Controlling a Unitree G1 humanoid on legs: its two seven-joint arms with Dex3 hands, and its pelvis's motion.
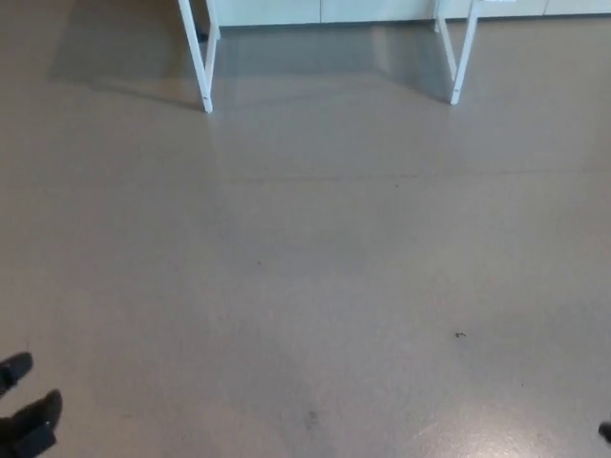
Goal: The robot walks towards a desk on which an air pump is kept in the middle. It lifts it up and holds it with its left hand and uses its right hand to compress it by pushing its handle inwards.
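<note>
the floor [315, 267] is a plain beige-grey, faintly glossy, with paler sheen toward the lower right and a few tiny dark specks. the desk legs [200, 67] are white, as is the wall base [325, 10] behind them. the left hand [27, 415] is black; a small black bit at the right edge is perhaps the right hand [605, 431].
</note>
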